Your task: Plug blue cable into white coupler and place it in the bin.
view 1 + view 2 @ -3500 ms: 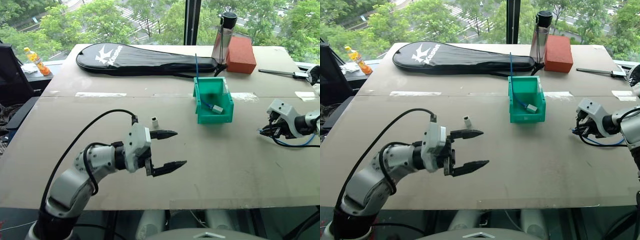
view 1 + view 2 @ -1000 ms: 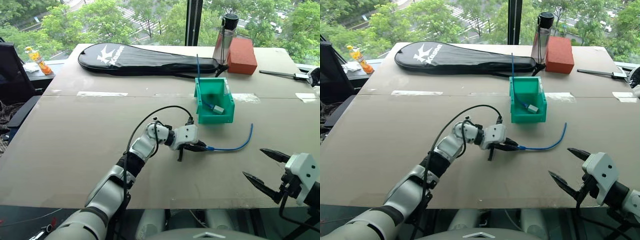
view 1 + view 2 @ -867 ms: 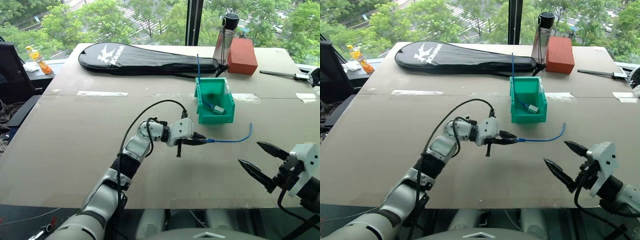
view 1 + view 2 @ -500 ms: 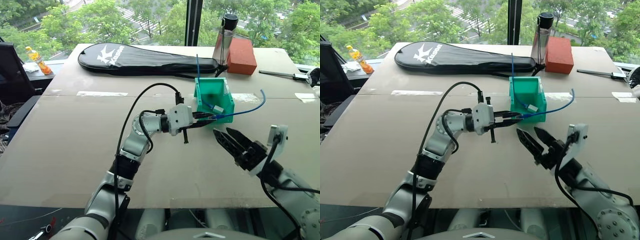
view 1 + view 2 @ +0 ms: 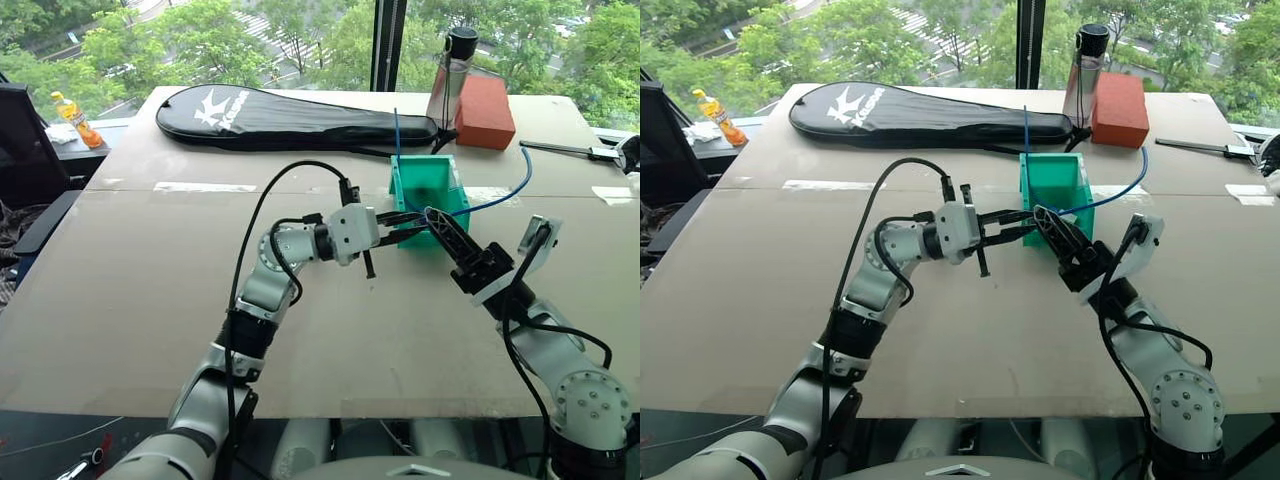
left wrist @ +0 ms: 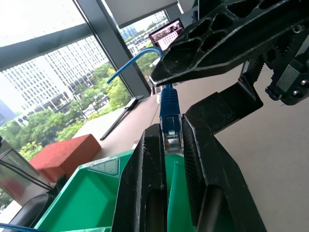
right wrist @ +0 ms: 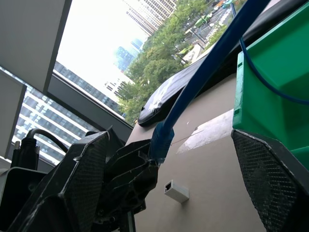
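Here the left gripper (image 5: pixel 408 222) is lifted above the counter (image 5: pixel 150 290), and its fingers (image 6: pixel 145 164) are clenched on the clear plug end of the blue cable (image 6: pixel 169 121). From that plug the blue cable curves up and off to the right, over the bin (image 5: pixel 405 190). The right gripper (image 5: pixel 440 232) is right next to the plug, with its two black fingers (image 7: pixel 87 164) spread apart, one on each side of the cable and not grasping it. One right finger sits just above the plug in the left wrist view. The bin stands on the counter just behind both grippers, and another thin blue cord lies inside it. The white coupler (image 7: pixel 176 191) lies flat on the counter by itself, below the left gripper, with its dark hole showing. At the far edge of the counter are a long black racket bag (image 5: pixel 280 115), a red block (image 5: pixel 485 98) and a bottle (image 5: pixel 447 75) with a black cap.
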You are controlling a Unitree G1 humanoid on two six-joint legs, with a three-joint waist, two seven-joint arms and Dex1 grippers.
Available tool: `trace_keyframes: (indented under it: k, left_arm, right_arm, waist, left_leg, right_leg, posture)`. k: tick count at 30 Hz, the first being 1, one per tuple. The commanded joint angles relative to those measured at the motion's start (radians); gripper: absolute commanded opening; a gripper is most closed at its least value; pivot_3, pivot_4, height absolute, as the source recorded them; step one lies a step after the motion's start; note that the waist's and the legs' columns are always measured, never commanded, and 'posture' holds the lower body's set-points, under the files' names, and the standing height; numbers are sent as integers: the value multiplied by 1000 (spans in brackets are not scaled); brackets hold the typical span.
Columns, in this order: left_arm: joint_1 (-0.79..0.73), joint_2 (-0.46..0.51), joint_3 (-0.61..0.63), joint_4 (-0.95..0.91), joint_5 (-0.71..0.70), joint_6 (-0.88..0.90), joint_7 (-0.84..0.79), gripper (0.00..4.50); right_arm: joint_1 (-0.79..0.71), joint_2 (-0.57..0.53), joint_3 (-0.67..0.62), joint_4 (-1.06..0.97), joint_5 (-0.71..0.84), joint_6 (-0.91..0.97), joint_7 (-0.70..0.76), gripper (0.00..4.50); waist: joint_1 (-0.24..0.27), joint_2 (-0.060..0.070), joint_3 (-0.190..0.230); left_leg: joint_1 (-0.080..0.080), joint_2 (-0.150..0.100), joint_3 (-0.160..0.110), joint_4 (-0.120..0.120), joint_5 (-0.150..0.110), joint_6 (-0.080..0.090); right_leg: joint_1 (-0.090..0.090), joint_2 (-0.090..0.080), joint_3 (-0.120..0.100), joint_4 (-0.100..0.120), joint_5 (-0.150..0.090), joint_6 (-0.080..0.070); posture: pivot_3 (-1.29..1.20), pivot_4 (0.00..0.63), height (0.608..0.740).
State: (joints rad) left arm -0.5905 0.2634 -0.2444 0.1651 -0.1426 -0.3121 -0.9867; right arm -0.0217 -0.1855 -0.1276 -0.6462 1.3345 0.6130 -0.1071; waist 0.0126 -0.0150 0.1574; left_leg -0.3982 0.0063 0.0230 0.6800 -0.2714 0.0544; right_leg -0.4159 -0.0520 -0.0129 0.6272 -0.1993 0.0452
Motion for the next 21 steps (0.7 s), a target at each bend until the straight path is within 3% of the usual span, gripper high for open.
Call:
trace_keyframes:
  k: [1, 3, 9, 13, 18, 21]
  left_arm:
    - [-1, 2, 5, -54, -16, -17, 7, 0]
    - [0, 3, 4, -54, -18, -17, 7, 0]
    - [2, 1, 5, -54, -24, -16, 5, 0]
    - [6, 1, 7, -57, -31, -16, 5, 0]
    - [19, 17, 14, -77, -77, 49, -19, 0]
    - [41, 41, 40, -121, -134, 146, -25, 1457]
  right_arm:
    - [-24, 4, 4, -6, 16, -26, 12, 4003]
    - [-29, 3, 10, 0, 13, -27, 15, 4003]
    - [-39, 0, 34, 18, 0, -17, 25, 1307]
    - [-46, 0, 46, 26, -13, -21, 36, 33]
    - [-56, -8, 37, 33, -20, -24, 51, 33]
    - [-66, -20, 30, 39, -21, -23, 62, 0]
  waist:
    - [0, 0, 0]
    - [1, 0, 0]
    - [0, 0, 0]
    - [0, 0, 0]
    - [-1, 0, 0]
    - [-1, 0, 0]
  left_leg:
    - [0, 0, 0, 0, 0, 0]
    - [0, 0, 0, 0, 0, 0]
    - [0, 0, 0, 0, 0, 0]
    - [0, 0, 0, 0, 0, 0]
    - [0, 0, 0, 0, 0, 0]
    - [0, 0, 0, 0, 0, 0]
  right_leg:
    - [0, 0, 0, 0, 0, 0]
    - [0, 0, 0, 0, 0, 0]
    - [0, 0, 0, 0, 0, 0]
    - [0, 0, 0, 0, 0, 0]
    - [0, 0, 0, 0, 0, 0]
    - [0, 0, 0, 0, 0, 0]
  posture:
    - [0, 150, 740]
    - [0, 150, 740]
    - [0, 150, 740]
    - [0, 150, 740]
    - [0, 150, 740]
    - [0, 150, 740]
